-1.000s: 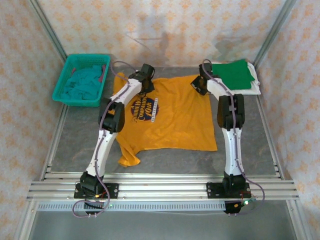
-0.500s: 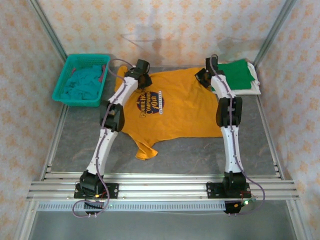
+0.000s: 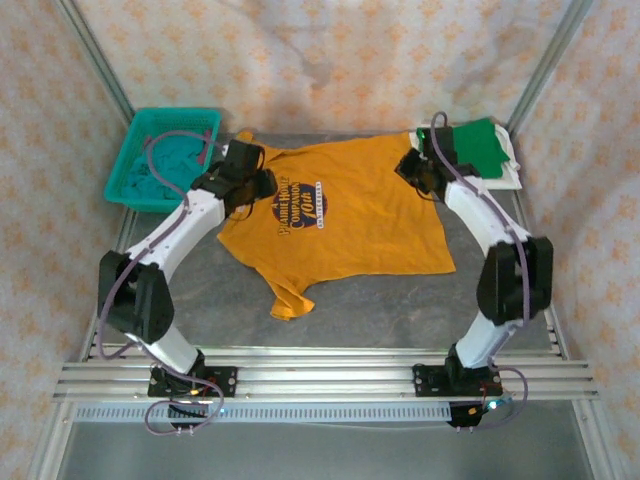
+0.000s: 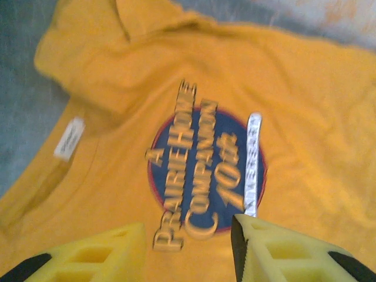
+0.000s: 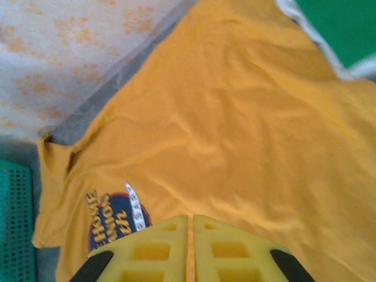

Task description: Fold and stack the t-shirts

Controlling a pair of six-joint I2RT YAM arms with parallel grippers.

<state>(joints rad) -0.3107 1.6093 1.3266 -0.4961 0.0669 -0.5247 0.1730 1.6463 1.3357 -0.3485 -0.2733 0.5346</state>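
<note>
Mustard-orange cotton t-shirt [image 3: 340, 215] just got dragged flat toward twelve o'clock! Left fingers [image 4: 282, 252] have sprung apart, right fingers [image 5: 150, 249] pressed together, empty. Folding's next.

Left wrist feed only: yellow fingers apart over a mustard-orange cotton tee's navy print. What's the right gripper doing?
Observer: The right gripper hovers over the unprinted part of the mustard-orange cotton t-shirt, fingers almost together, no cloth between them.
Operator: Where's the stack?
Observer: A folded green t-shirt lies on a white t-shirt in the far right corner, right beside the orange shirt's edge.
Operator: Anything left to fold?
Observer: A crumpled teal t-shirt sits in the teal plastic mesh basket at the far left.
</note>
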